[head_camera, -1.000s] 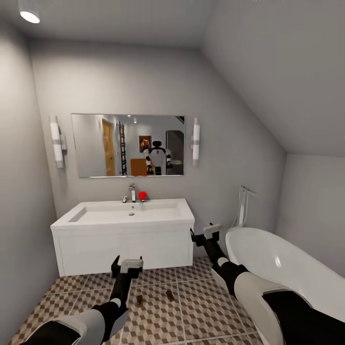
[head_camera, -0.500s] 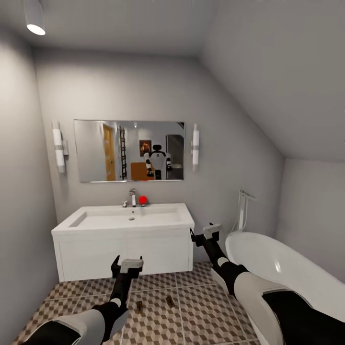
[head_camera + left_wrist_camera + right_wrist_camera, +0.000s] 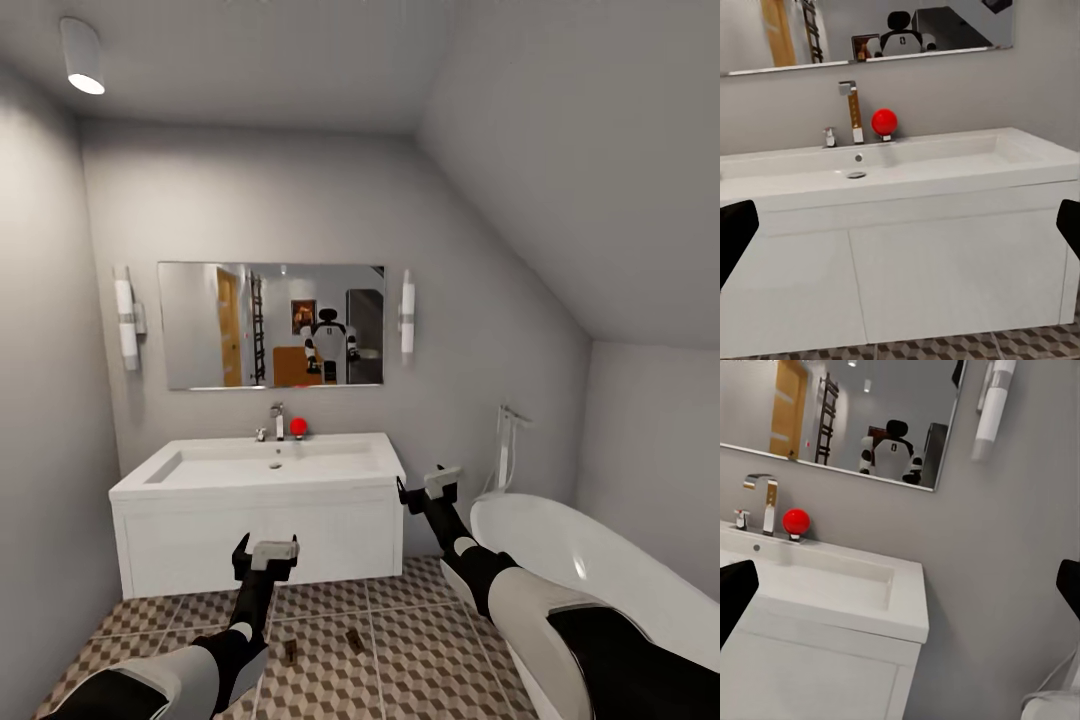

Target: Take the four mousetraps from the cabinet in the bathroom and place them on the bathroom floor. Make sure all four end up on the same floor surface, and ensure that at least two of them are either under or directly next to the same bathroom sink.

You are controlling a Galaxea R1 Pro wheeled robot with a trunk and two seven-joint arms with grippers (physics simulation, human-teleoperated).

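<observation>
On the brown, beige and white cube-patterned tile floor (image 3: pixel 400 640), just in front of the wide white rectangular sink on its wall-hung vanity (image 3: pixel 262 470), two small flat tan wooden mousetraps lie apart from each other: one (image 3: pixel 290 652) beside the left forearm, one (image 3: pixel 353 637) nearer the middle of the floor. Count: two traps on the tiles, one sink, one chrome faucet (image 3: pixel 278 420), one red ball (image 3: pixel 298 426) on the basin ledge, one oval white bathtub (image 3: pixel 590 570), one mirror (image 3: pixel 272 325), two wall lamps. Judgement: half the task appears complete, and the two placed traps look close enough to satisfy the sink condition; two traps remain to be fetched. Left pincer (image 3: pixel 265 556) and right pincer (image 3: pixel 428 490) are both spread wide and carry nothing, dark fingertips (image 3: pixel 735 232) standing at the frame edges in each wrist view
</observation>
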